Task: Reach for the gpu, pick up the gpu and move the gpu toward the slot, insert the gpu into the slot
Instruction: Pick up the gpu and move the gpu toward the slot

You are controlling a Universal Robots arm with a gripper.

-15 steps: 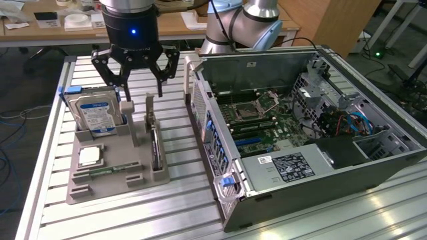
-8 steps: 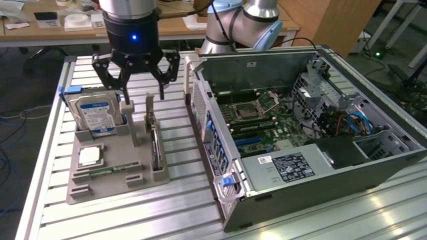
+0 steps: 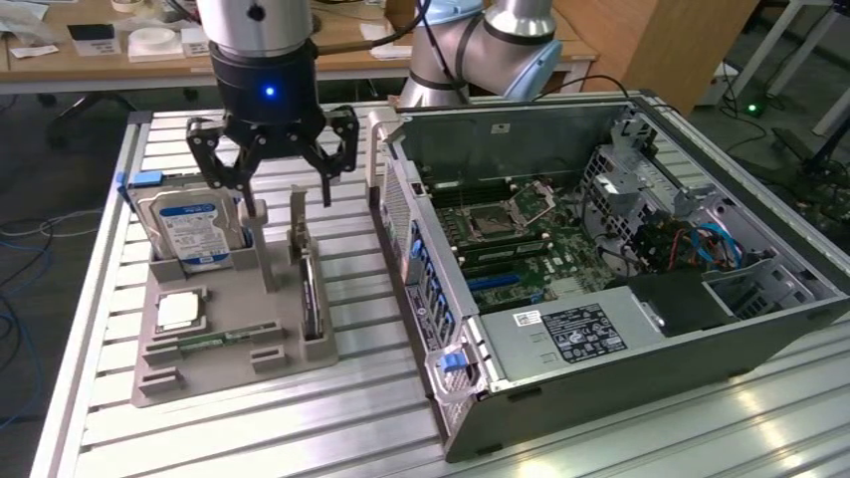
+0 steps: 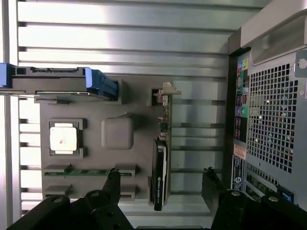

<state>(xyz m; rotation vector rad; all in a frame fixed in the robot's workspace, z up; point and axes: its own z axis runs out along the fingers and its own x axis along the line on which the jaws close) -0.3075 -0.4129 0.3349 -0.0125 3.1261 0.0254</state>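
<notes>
The gpu (image 3: 307,289) stands on edge in the right-hand groove of a grey holder (image 3: 226,363) on the table, dark with a pale bracket at its far end. In the wrist view the gpu (image 4: 160,165) lies straight below, between the two fingertips. My gripper (image 3: 273,171) hangs above the holder's far end, a little above the card, open and holding nothing. Its black fingers (image 4: 113,181) stand wide on either side of the card, with the gripper (image 4: 161,181) centred over it. The slot (image 3: 503,283) is a narrow strip on the green motherboard inside the open computer case (image 3: 743,329).
The holder also carries a silver hard drive (image 3: 186,229) upright at its far left, a square processor (image 3: 178,312) and a small memory stick (image 3: 213,342). The case's perforated side wall (image 4: 271,120) stands close to the holder's right. A desk with clutter lies behind.
</notes>
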